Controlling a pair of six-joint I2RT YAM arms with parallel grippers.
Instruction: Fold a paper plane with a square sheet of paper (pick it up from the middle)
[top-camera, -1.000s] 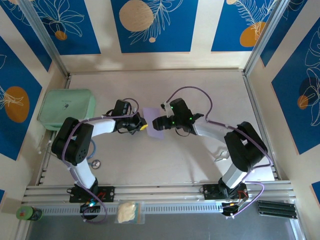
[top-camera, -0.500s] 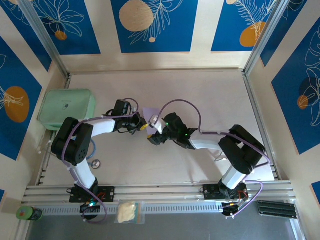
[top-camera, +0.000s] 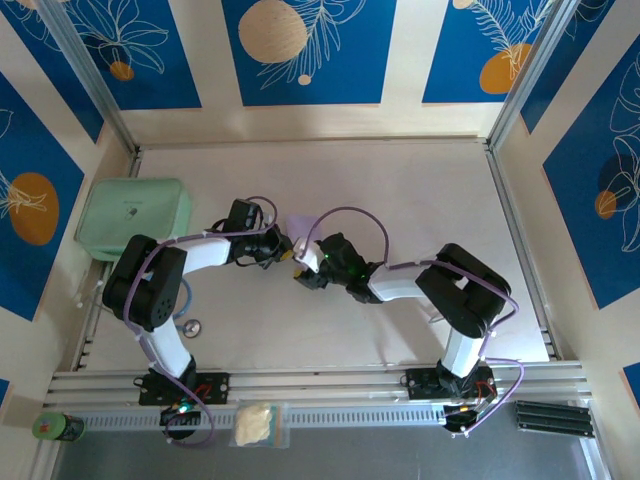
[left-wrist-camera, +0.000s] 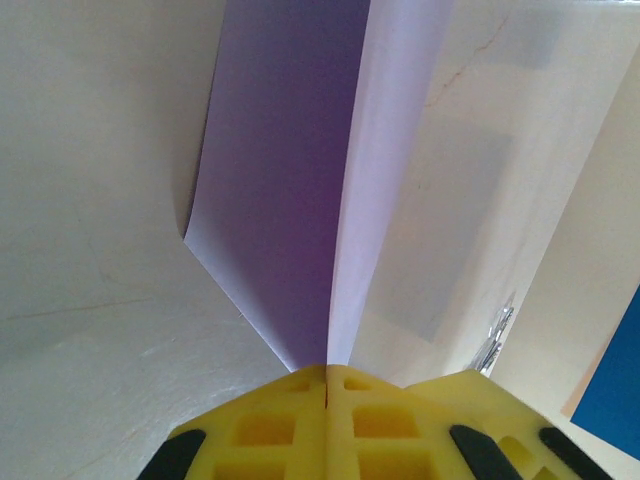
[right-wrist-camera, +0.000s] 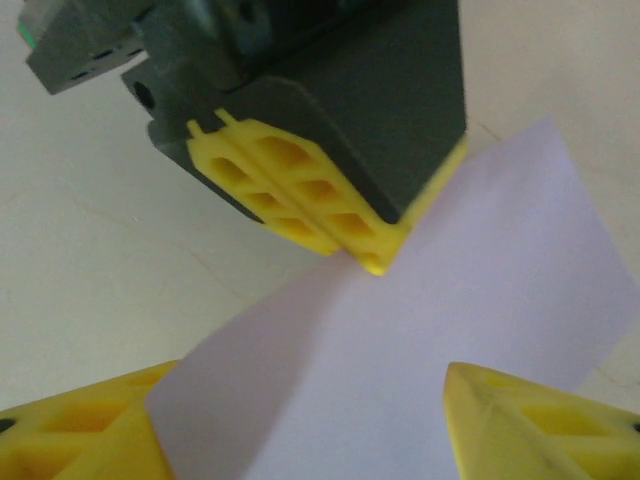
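The square sheet of paper (left-wrist-camera: 300, 170) is pale lilac and bent into a V along a centre crease. My left gripper (left-wrist-camera: 327, 368) is shut on the crease end, its yellow fingers pressed together. From above, the left gripper (top-camera: 284, 251) sits mid-table, and a bit of the sheet (top-camera: 298, 222) shows beyond it. My right gripper (right-wrist-camera: 310, 430) is open, and the sheet (right-wrist-camera: 450, 300) spreads between its two yellow fingertips (right-wrist-camera: 530, 420). The left gripper (right-wrist-camera: 375, 262) pinches the sheet's far part there. In the top view the right gripper (top-camera: 306, 270) covers most of the sheet.
A mint-green rounded box (top-camera: 133, 218) stands at the left wall. A small metal ring (top-camera: 190, 326) lies near the left arm's base. A pale bag (top-camera: 253, 423) and a green can (top-camera: 58, 427) rest by the front rail.
My right gripper has swung left and nearer, from beside the sheet to over its near edge, and its jaws have narrowed a little. The left gripper has held still.
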